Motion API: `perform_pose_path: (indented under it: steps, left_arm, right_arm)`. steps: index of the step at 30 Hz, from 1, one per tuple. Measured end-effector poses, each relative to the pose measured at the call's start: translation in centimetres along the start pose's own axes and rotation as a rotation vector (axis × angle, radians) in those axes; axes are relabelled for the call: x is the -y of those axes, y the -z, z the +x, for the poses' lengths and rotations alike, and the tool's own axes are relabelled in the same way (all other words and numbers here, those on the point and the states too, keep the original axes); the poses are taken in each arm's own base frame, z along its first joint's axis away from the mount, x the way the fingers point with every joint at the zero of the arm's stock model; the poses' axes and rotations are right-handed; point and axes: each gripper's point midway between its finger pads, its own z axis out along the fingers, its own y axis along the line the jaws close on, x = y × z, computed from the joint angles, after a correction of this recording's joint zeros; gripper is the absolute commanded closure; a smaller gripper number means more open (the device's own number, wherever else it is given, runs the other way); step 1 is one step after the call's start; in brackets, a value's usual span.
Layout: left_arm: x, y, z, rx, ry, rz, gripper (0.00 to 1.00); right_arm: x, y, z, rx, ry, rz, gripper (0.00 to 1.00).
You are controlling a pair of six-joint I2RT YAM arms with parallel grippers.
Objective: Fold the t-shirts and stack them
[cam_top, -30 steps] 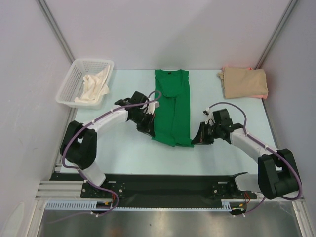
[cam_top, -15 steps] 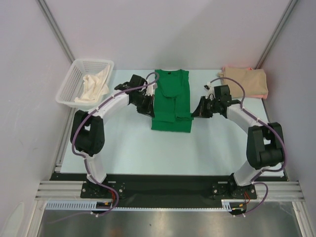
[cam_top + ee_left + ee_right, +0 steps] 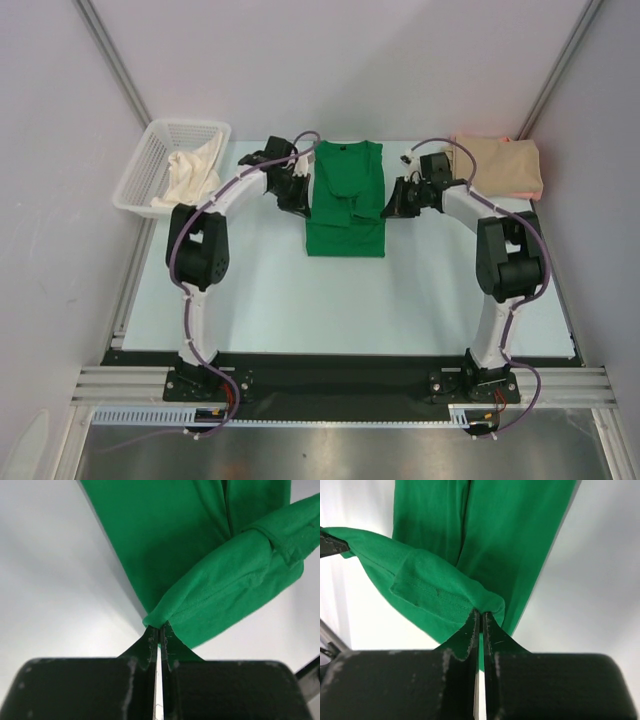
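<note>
1. The left gripper (image 3: pixel 159 630) was clamped on 1 hem corner of the green t-shirt (image 3: pixel 345 225); the right gripper (image 3: pixel 477 616) pinched the other.
2. The hem hung doubled over the shirt's middle, so the bottom-to-top fold was in hand.
3. Next, probably: lay the hem across the shirt's middle, release evenly, then stack with the tan t-shirt (image 3: pixel 497 165) at far right.

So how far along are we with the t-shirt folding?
Done: a folded tan fabric t-shirt lies at the far right corner, and the bright green fabric t-shirt is already a narrow strip. In hand: both pairs of jaws are shut on its hem corners, doubled over its middle. Left: finish that fold and stack the two.
</note>
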Motion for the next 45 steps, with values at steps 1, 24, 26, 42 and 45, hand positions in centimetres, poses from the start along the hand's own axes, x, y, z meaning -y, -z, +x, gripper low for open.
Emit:
perform_pose_path:
  steps: [1,24,26,42,45]
  left_arm:
    - [-0.3,-0.2,-0.5,0.006,-0.004,-0.004,1.00]
    - [-3.5,2.2,0.7,-0.004,0.086,0.056,0.26]
    - [-3.5,2.7,3.1,-0.045,0.164,0.108,0.26]
    - [0.8,-1.2,9.5,-0.257,0.350,0.290,0.31]
    - [1.1,-1.6,9.4,-0.264,0.343,0.292,0.31]
  right_arm:
    - [0.2,-0.3,-0.4,0.005,0.010,0.003,1.00]
    - [3.3,1.0,3.5,-0.054,-0.069,0.072,0.44]
    - [2.9,1.5,5.2,-0.083,-0.093,0.059,0.44]
    - [1.1,-0.3,8.4,-0.149,-0.149,-0.003,0.49]
    - [0.9,-0.6,8.5,-0.157,-0.164,-0.017,0.49]
